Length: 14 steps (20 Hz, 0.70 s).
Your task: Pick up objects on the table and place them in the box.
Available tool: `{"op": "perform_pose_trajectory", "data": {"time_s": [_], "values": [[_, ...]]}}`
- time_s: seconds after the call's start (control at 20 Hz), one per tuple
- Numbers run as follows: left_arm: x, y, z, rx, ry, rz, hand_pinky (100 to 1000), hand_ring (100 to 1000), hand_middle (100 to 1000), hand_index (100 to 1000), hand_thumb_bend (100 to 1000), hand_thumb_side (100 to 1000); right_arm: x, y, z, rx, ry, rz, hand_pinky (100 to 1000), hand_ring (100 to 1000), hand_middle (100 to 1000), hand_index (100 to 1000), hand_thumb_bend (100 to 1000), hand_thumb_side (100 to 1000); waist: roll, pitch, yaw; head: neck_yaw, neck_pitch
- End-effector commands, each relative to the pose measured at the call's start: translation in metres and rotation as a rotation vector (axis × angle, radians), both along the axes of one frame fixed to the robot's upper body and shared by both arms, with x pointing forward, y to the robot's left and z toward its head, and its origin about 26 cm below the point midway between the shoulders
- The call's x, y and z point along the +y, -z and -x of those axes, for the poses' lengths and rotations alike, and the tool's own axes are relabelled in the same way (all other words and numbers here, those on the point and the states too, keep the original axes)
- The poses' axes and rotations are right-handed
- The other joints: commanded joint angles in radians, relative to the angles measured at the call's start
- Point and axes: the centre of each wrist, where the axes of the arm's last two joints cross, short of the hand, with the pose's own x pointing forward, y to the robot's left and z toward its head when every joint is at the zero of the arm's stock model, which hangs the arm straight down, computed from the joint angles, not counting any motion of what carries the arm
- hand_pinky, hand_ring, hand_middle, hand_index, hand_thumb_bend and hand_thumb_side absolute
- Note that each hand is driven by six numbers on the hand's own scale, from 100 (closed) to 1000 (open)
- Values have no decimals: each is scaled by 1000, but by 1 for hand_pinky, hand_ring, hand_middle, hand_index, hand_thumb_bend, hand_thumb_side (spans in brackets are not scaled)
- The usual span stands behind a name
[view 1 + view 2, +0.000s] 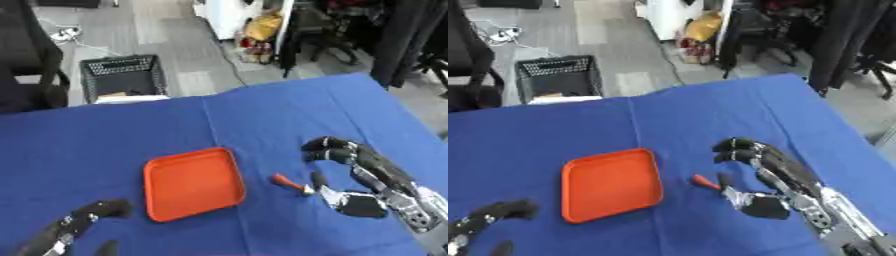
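On the blue table (105, 145) in the left eye view, your orange tray (191, 183) sits a bit left of centre, shallow, with nothing in it. Just right of it, apart from the rim, lies a small red object (285, 181) with a pale tip. Your right hand (363, 172) comes in from the lower right, fingers (328, 150) curled over beyond the red thing and thumb close beside its pale end; can't tell if it's actually touching. Your left hand (77, 225) sits near the lower left corner, held above the cloth, fingers relaxed, holding nothing.

Over in the right eye view it's the same layout, shifted left: red object between the tray's right edge and your right hand. A black crate (557, 77) stands on the floor past the table's far edge.
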Motion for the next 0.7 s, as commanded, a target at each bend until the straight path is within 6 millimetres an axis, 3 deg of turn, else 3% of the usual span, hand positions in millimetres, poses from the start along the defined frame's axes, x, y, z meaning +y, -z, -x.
{"op": "perform_pose_trajectory", "data": {"time_s": [0.05,0.7], "values": [[-2,-5,0,-21,6,1,907,798,860,1000,100,704,-9,4,-6,13,28,36,697,753,778,733,100,633,1,-7,2,-10,-5],[-2,-5,-1,-19,8,0,908,799,860,1000,100,705,-21,23,-13,102,79,130,707,772,789,726,100,701,-1,-7,5,-12,-5]]}}
